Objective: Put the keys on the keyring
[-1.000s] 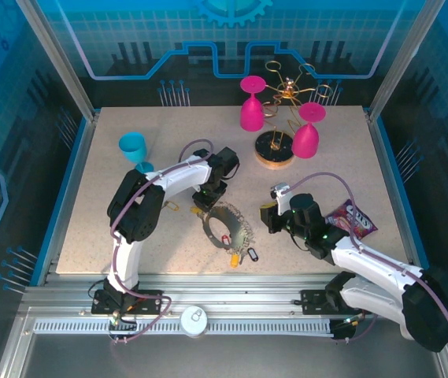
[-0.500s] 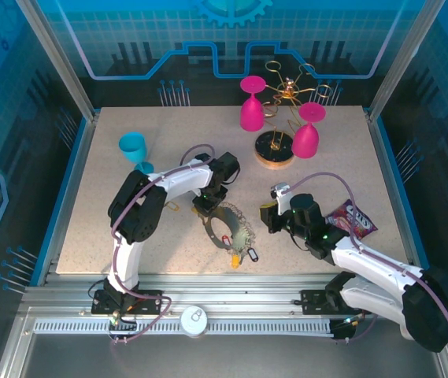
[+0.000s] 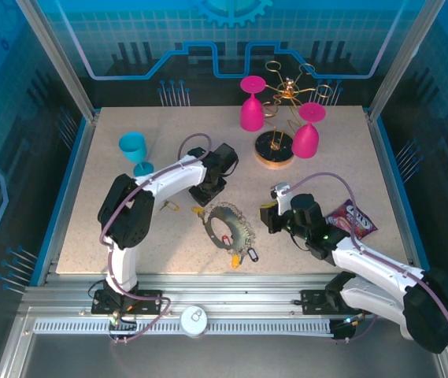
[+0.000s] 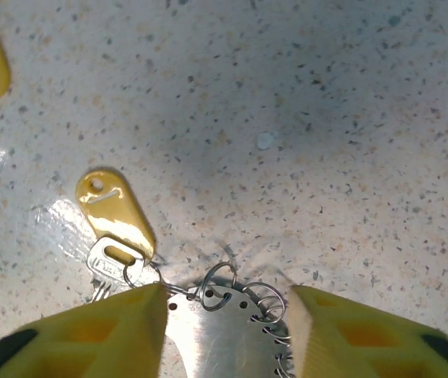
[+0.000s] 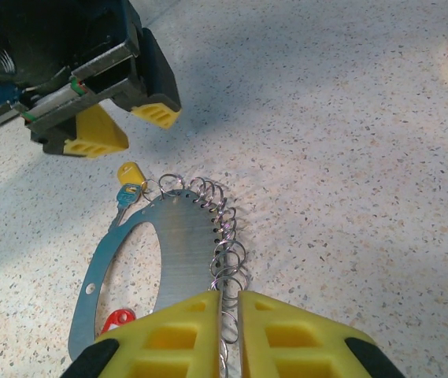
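Note:
The keyring (image 3: pixel 227 227) is a flat grey metal loop lying mid-table, with a row of small wire rings along one edge. My right gripper (image 5: pixel 230 331) is nearly shut, empty and raised, to the right of the keyring. My left gripper (image 4: pixel 227 331) hovers open over the far end (image 4: pixel 224 335); its yellow fingers (image 4: pixel 90 331) straddle the plate. A yellow-headed key (image 4: pixel 117 216) hangs from a small ring there. A red key (image 5: pixel 117 319) lies inside the loop (image 5: pixel 176 244). More keys, black (image 3: pixel 251 254) and yellow (image 3: pixel 234 261), lie at its near edge. One yellow key (image 3: pixel 170 206) lies apart.
Two pink glasses (image 3: pixel 252 102) (image 3: pixel 308 130) stand at the back by a gold wire stand on a round wooden base (image 3: pixel 275 148). A teal cup (image 3: pixel 134 150) stands at the back left. A snack packet (image 3: pixel 352 218) lies beside my right arm.
My left gripper has drawn back slightly toward the far side, its elbow swinging left, and its fingers have narrowed a little. The right gripper and keyring have stayed put.

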